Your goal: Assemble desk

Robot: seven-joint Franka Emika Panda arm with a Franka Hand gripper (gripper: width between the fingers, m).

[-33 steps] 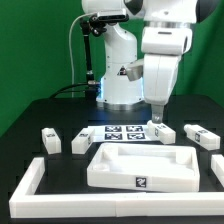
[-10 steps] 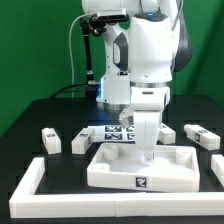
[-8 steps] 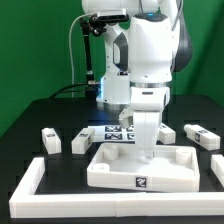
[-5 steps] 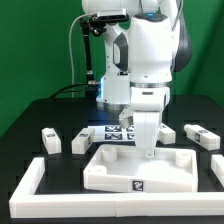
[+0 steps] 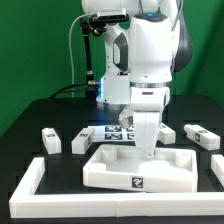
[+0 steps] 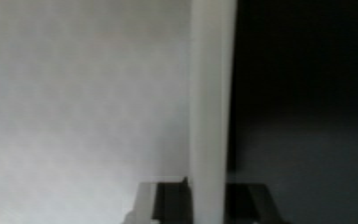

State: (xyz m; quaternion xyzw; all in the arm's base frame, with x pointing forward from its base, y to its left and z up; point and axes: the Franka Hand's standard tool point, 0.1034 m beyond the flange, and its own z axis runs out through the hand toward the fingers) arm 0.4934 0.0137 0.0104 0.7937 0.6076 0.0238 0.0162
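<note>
The white rimmed tabletop panel [image 5: 110, 166] lies on the black table, with a tag on its front wall. My gripper [image 5: 148, 151] reaches straight down onto its back rim and is shut on that rim. In the wrist view the rim [image 6: 211, 90] runs as a pale strip between my two dark fingers [image 6: 167, 205], so the gripper [image 6: 210, 205] straddles it. Two short white legs [image 5: 50, 140] [image 5: 78, 142] lie at the exterior view's left. Another leg [image 5: 201, 137] lies at the right, and one more [image 5: 162, 130] shows partly behind my arm.
The marker board [image 5: 112, 131] lies behind the tabletop, near the robot's base. A long white border rail [image 5: 28, 186] runs along the front and up both sides [image 5: 215, 170], close around the tabletop.
My gripper came down from above the right legs onto the tabletop's back rim. In the last second the tabletop has slid a little to the exterior view's left with the gripper on it.
</note>
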